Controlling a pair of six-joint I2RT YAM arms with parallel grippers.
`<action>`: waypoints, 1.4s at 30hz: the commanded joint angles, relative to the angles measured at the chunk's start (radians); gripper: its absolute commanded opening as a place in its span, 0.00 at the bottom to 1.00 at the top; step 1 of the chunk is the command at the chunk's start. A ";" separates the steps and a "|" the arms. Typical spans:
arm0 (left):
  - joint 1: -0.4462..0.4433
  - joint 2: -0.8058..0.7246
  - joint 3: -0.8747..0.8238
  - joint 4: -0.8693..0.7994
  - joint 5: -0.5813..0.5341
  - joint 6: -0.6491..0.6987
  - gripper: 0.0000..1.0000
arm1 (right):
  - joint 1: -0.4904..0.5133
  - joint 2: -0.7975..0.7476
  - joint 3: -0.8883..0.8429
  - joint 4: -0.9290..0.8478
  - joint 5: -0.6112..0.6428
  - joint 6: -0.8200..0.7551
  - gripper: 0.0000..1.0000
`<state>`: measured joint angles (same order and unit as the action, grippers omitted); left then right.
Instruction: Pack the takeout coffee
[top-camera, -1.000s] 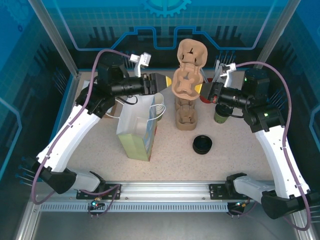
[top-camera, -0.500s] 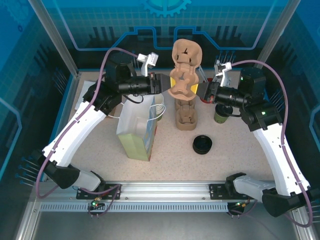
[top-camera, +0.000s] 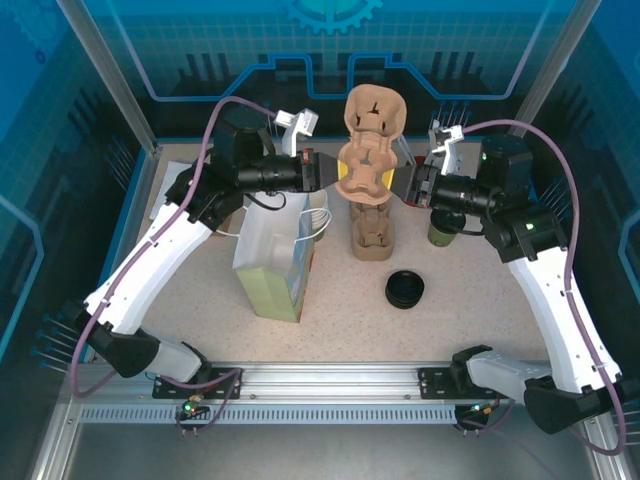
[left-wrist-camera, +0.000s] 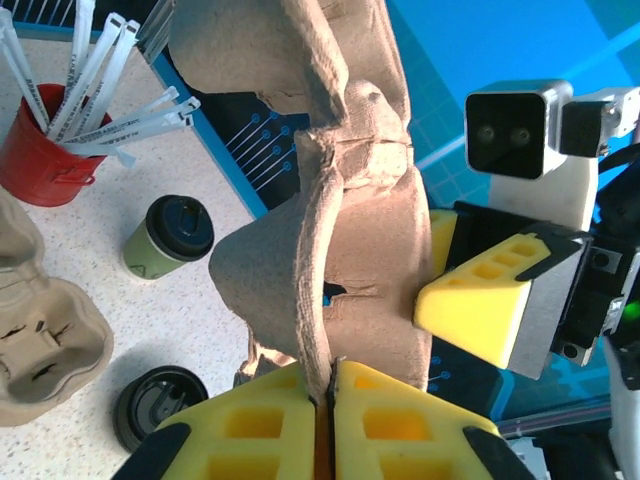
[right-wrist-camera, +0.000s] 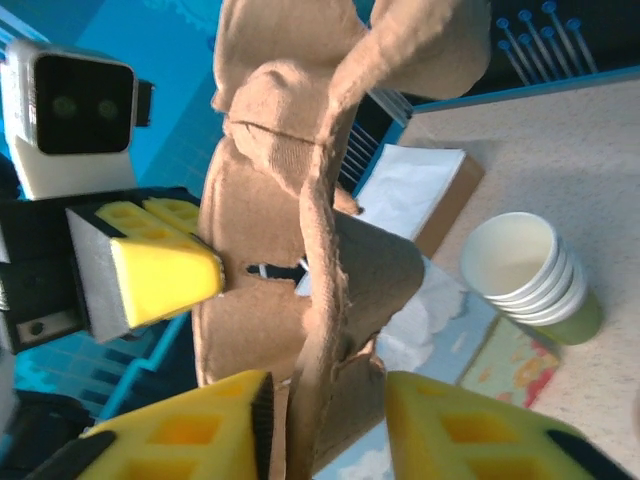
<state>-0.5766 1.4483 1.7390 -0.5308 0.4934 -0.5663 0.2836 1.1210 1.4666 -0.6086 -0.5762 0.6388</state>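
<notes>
Hand-over of the carrier (top-camera: 365, 150). The left gripper (left-wrist-camera: 322, 395) pinches its rim tight, while the right gripper (right-wrist-camera: 325, 400) sits slack astride the opposite edge. The cup (left-wrist-camera: 168, 235) stands on the table (top-camera: 480, 300), right of the carrier. We advise drawing the right gripper straight back so that it does not snag the pulp.

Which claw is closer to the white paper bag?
Left. The left gripper hangs by the bag's open top, pinching the cup carrier. The right gripper sits across that carrier, further right, jaws open around its edge.
</notes>
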 joint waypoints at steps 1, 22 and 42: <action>-0.033 -0.030 0.051 -0.110 -0.093 0.107 0.08 | 0.012 -0.039 0.043 -0.113 0.092 -0.147 0.48; -0.276 -0.085 -0.084 -0.173 -0.520 0.198 0.05 | 0.100 0.009 0.345 -0.482 0.390 -1.033 0.84; -0.302 -0.088 -0.118 -0.118 -0.496 0.197 0.06 | 0.367 0.191 0.396 -0.508 0.761 -1.285 0.82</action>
<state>-0.8703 1.3861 1.6211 -0.6746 -0.0044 -0.3851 0.6312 1.3029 1.8477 -1.1110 0.1486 -0.6224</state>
